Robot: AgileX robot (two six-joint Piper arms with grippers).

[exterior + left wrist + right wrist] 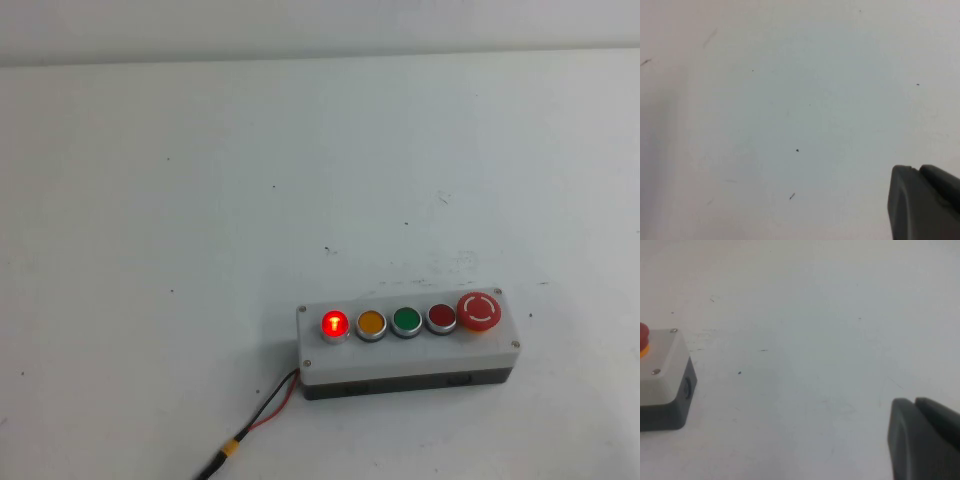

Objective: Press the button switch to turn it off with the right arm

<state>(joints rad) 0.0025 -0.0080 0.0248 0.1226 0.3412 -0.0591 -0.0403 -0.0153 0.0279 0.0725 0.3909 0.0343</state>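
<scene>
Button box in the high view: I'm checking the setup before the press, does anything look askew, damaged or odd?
Nothing stands out. The box sits flat, the button switch glows red, wires trail off. The left gripper and right gripper hang over bare table.

Neither arm shows in the high view. Left gripper: only a dark finger piece visible at the corner of the left wrist view, hanging above bare surface, touching nothing. Right gripper: same look in the right wrist view, a dark finger piece above the surface, nothing held, clear of everything nearby.
</scene>
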